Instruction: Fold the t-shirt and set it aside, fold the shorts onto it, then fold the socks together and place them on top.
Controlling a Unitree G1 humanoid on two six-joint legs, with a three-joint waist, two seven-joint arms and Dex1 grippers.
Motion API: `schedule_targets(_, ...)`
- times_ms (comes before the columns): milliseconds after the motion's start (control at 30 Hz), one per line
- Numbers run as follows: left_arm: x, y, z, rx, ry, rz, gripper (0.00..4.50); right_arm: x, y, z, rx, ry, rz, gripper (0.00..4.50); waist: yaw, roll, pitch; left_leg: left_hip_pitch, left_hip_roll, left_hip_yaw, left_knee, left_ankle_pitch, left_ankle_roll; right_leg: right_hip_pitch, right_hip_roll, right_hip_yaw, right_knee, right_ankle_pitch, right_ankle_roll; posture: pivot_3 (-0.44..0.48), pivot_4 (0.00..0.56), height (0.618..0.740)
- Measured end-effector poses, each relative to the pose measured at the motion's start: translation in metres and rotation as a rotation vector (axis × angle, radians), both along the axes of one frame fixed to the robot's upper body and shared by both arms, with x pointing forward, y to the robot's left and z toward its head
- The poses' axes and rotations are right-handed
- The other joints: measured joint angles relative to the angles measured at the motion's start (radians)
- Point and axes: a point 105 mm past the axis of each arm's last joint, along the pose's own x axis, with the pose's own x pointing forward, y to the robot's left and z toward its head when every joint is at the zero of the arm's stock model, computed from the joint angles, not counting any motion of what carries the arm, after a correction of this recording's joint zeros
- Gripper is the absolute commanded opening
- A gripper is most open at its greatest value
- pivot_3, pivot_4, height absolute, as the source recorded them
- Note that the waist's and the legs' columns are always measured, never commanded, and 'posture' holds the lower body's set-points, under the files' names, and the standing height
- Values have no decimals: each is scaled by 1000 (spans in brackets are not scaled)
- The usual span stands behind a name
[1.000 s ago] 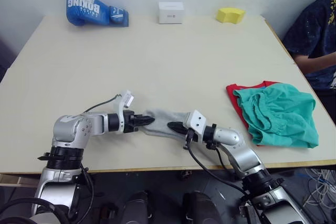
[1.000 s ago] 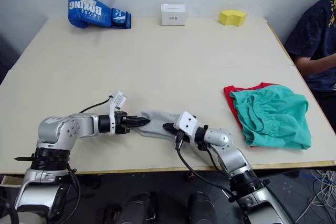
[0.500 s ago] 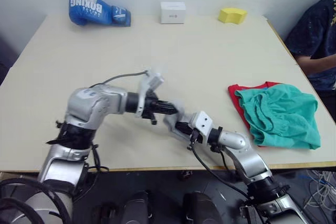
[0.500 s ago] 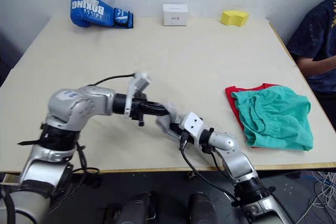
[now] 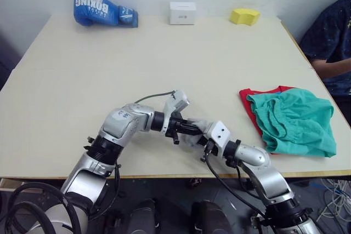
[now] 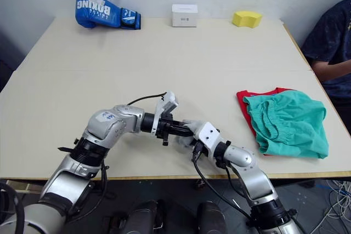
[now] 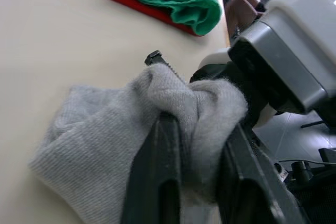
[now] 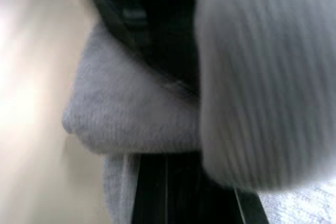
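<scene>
The shorts point(image 5: 292, 123) already lie folded on the t-shirt point(image 5: 248, 109) at the table's point(image 5: 164, 64) right side, so it's the sock step: both grippers meet near the front edge, the left gripper point(image 7: 197, 145) pinched on the bunched socks point(image 7: 105, 140), the right gripper point(image 6: 192, 136) shut on nothing, its fingers tucked in them. Next, I'd judge, finish folding them together.

"BOXING" — white letters on blue boxing glove point(image 5: 104, 9); nothing else legible.
</scene>
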Motion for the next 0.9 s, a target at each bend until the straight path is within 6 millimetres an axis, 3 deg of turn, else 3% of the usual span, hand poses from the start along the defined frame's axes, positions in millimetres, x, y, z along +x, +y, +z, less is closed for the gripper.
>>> schedule_targets(100,3,2,-1,-14,-55,3,2794,-11,-16,0,-5,26,-23,0,4,0,0,-2,0,-1,0,0,1,0,0,0,-2,0,0,0,150,740)
schedule_targets(267,10,7,-6,-83,-120,25,4454,-26,-62,2,-26,94,-108,0,7,0,0,-3,0,-1,1,-1,2,0,0,-2,-3,1,1,0,150,740)
schedule_targets(300,9,8,-5,-100,-131,16,4484,-27,-69,2,-27,103,-129,0,7,0,0,-4,0,-1,1,-1,3,0,0,-2,-3,1,1,0,150,740)
schedule_targets(467,-1,16,11,-268,-118,-38,4484,-33,-104,10,-52,104,-189,0,3,0,0,-3,1,0,0,-1,2,-1,1,-4,-3,1,1,0,150,740)
schedule_targets(633,5,31,18,-321,-139,19,4484,-25,-125,37,-19,4,-233,0,2,0,0,-3,1,0,1,-1,3,-1,2,-6,-3,1,2,0,150,740)
schedule_targets(767,17,43,26,-361,-230,119,3322,-15,-117,72,53,-104,-179,0,1,0,0,-3,1,1,0,-1,3,-1,1,-6,-3,1,2,0,150,740)
schedule_targets(900,10,39,0,-240,-322,92,2091,-14,-74,87,100,-163,-39,0,1,0,0,-3,2,1,0,-1,2,-2,2,-6,-3,1,2,0,150,740)
